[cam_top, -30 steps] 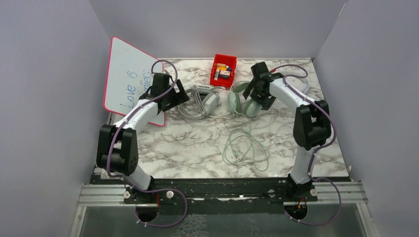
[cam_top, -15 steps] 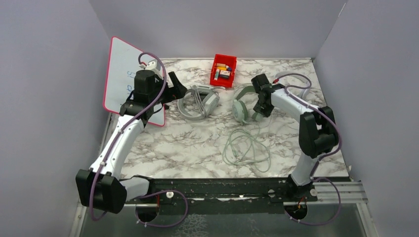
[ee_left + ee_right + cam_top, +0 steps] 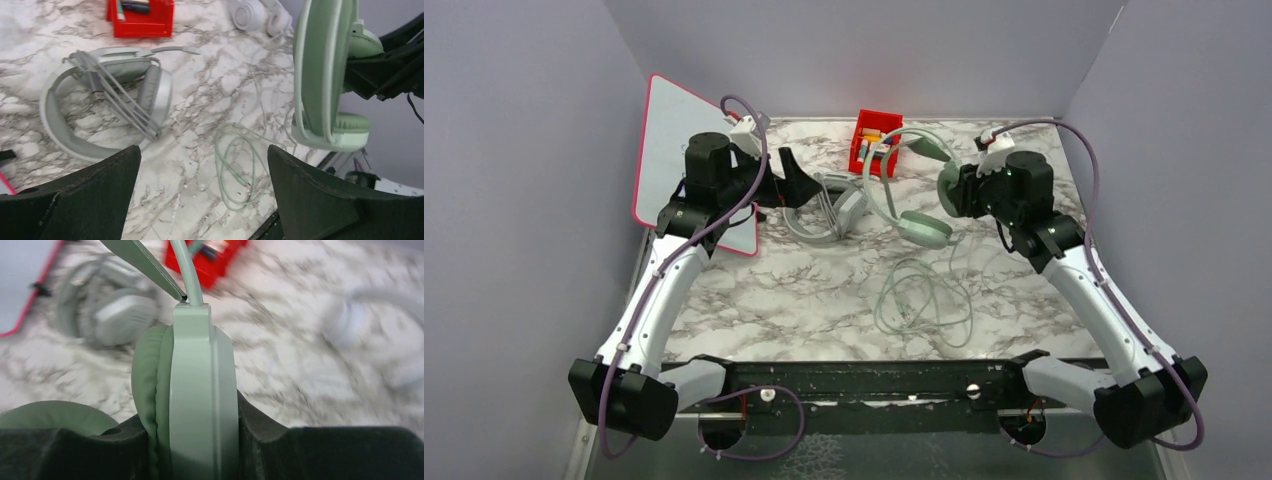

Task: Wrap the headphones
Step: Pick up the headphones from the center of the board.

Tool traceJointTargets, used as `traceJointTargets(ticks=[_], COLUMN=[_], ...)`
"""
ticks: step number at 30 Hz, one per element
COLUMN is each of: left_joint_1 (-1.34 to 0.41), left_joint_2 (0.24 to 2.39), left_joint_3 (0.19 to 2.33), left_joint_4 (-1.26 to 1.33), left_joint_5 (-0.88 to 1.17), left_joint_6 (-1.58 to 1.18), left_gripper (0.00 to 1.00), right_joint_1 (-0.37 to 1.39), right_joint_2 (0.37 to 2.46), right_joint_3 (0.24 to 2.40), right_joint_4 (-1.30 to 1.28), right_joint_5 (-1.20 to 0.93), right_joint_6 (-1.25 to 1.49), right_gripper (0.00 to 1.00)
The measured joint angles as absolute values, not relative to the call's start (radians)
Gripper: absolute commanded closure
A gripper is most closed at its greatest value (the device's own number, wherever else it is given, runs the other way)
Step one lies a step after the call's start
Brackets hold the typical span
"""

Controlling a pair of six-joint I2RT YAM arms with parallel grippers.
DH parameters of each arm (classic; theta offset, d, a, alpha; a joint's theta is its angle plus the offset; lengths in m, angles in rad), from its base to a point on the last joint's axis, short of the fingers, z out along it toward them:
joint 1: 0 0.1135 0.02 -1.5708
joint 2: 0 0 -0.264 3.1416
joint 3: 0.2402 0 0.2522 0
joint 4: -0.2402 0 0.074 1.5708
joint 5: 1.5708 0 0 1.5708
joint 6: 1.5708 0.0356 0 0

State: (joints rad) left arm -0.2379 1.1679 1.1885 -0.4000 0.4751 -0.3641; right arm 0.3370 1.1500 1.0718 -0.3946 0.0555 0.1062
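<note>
The right end effector is clamped on one earcup of the mint-green headset, its dark fingers pressing the cup from both sides with the green cushion and pale shell wedged between them. That headset hangs in the air above the far middle of the bench, clear of the marble surface: its headband arcs up and over towards the red bin, and the second earcup dangles free at the lower end. Its thin green cable trails down to loose, untidy loops lying on the bench nearer the arm bases. The left end effector holds nothing and stands wide, both fingers spread far apart in the left wrist view. It hovers just left of the grey-white headset and does not touch it. That headset lies flat on the bench at the far left of centre, with several strands of its grey cable drawn across the headband and one earcup. The small white headset rests on the bench near the far right edge, past the red bin, and shows only as a blur in the right wrist view. A pink-rimmed whiteboard leans against the left wall behind the left arm.
</note>
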Motion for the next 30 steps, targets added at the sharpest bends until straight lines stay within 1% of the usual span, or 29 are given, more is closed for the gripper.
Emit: traceJointTargets(ticks=[3,6,9,15,18,27,29,30], left_joint_1=[-0.239,-0.247,-0.262,-0.293,-0.303,-0.310,-0.310,-0.310], left_joint_2=[1.168,1.168,1.168,1.168,1.153,1.003,0.983,0.980], left_joint_3=[1.216,1.239,1.253,1.253,1.253,1.269,1.269,1.267], left_joint_4=[-0.402,-0.403,-0.414,-0.460,-0.469,-0.548,-0.545,-0.530], left_joint_5=[0.579,0.659,0.708,0.748,0.732,0.424,0.404,0.434], left_joint_6=[-0.354,-0.355,-0.357,-0.367,-0.373,-0.416,-0.429,-0.436], left_gripper=[0.01,0.01,0.01,0.01,0.01,0.01,0.01,0.02], right_joint_1=[0.363,0.410,0.451,0.500,0.508,0.516,0.516,0.516], right_joint_2=[1.102,1.129,1.165,1.188,1.192,1.226,1.242,1.248], right_joint_3=[1.079,1.113,1.135,1.197,1.206,1.206,1.206,1.206], right_joint_4=[-0.336,-0.346,-0.360,-0.411,-0.413,-0.421,-0.430,-0.436], right_joint_5=[-0.207,-0.384,-0.484,-0.541,-0.544,-0.498,-0.481,-0.477], right_joint_6=[-0.082,-0.220,-0.308,-0.418,-0.441,-0.452,-0.455,-0.456], right_gripper=[1.00,1.00,1.00,1.00,1.00,1.00,1.00,1.00])
